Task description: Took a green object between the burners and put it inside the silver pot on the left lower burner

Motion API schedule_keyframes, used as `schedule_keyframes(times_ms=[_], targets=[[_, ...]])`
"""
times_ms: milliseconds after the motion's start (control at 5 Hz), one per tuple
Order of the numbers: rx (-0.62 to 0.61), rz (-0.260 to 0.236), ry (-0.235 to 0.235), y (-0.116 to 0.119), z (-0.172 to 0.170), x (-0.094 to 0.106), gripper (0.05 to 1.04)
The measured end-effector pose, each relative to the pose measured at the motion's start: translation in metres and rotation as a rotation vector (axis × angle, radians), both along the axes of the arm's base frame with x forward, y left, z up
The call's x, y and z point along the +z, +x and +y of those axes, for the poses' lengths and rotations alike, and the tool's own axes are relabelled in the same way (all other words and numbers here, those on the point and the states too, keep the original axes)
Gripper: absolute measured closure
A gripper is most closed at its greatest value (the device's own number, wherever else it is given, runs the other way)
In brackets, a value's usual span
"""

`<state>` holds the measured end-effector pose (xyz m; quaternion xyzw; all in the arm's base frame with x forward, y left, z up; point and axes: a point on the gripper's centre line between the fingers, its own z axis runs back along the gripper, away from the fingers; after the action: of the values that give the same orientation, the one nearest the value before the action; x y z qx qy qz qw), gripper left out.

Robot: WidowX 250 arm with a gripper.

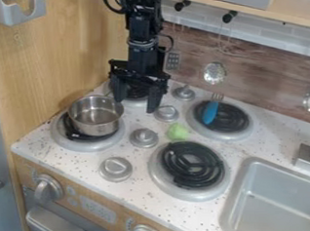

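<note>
The pincer (136,106) hangs spread and empty; the green object (177,132) sits to its lower right, outside the silver pot (96,127) at its lower left. Pickup and placing remain.

The silver pot (92,115) stands upright on the lower left burner (84,144). The black gripper (136,102) hangs behind the pot and a little to its right, and its fingers are apart. The green object (177,132) lies on the speckled surface (77,164), to the right of the pot. Farther to the right of the pot, the blue-handled fork (211,112) rests on the upper right burner (234,120). The sink (274,192) is well apart from the pot, right and more to the front.
</note>
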<state>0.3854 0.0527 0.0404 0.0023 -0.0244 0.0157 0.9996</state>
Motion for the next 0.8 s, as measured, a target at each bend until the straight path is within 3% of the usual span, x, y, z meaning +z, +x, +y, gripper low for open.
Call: schedule_keyframes(times_ms=[400, 800], targets=[[-0.008, 0.070, -0.011, 0.000, -0.004, -0.030, 0.085], [-0.103, 0.062, -0.024, 0.034, -0.035, -0.044, 0.085]])
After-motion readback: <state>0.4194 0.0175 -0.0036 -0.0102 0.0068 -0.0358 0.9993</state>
